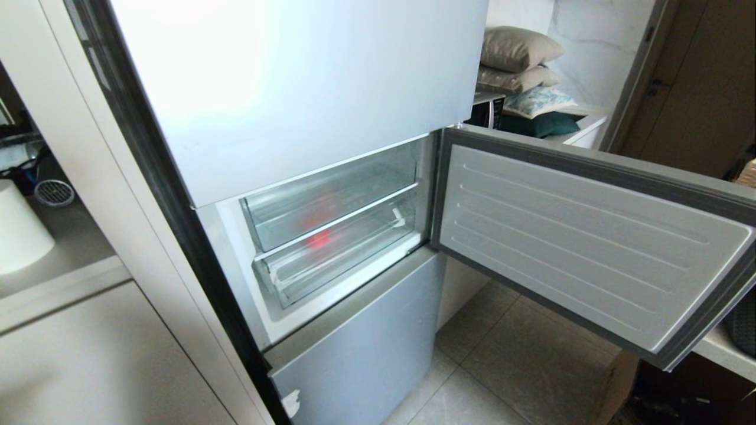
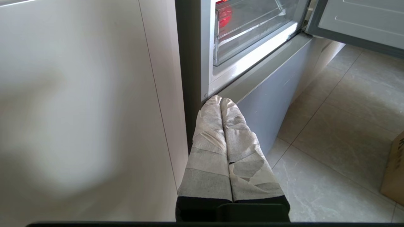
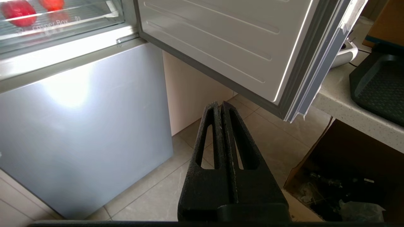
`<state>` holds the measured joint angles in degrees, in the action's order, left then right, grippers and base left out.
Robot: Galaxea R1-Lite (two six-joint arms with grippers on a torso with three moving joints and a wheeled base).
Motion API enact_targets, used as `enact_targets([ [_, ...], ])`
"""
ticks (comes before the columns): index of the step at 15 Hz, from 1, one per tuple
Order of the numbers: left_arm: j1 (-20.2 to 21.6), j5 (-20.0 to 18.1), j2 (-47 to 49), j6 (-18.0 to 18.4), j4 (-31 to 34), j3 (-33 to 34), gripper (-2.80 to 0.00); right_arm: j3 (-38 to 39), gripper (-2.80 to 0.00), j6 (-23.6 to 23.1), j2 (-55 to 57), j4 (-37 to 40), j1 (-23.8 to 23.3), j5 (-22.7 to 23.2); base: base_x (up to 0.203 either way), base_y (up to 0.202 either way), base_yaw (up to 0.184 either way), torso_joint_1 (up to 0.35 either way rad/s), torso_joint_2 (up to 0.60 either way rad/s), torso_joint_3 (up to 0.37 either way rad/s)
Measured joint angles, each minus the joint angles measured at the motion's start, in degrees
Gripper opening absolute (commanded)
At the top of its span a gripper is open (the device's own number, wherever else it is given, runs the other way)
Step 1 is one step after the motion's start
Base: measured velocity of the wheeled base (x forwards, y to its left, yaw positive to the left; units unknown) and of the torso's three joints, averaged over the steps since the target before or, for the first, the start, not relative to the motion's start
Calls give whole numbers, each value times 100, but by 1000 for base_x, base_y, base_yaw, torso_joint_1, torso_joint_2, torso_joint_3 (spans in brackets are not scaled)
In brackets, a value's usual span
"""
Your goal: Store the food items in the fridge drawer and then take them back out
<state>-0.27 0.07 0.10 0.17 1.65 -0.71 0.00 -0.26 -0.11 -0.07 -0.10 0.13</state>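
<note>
Right gripper hangs low in front of the fridge, black fingers pressed together on nothing, below the open door. Left gripper is clenched too, its taped fingers empty, tips close to the fridge's lower left corner beside the cabinet panel. Inside the open compartment, the food items sit in the fridge drawer, two red pieces side by side behind the clear front; from the head view they show only as a red blur. The drawer is pushed in. Below it, the lower fridge panel is closed.
</note>
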Motion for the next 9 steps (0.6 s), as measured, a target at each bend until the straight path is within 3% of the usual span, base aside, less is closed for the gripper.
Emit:
enact_targets([
  [5,0,0,0,1,2,0,-280,-63,-280,112,4,-78,-2,-68,0,0,0,0,0,0],
  [7,4,0,0,0,2,0,-280,-656,-280,519,84,-321,-6,-300,0,0,0,0,0,0],
  [9,0,0,0,1,1,0,-280,-1402,-280,1243,517,-362,-54,-636,0,0,0,0,0,0],
])
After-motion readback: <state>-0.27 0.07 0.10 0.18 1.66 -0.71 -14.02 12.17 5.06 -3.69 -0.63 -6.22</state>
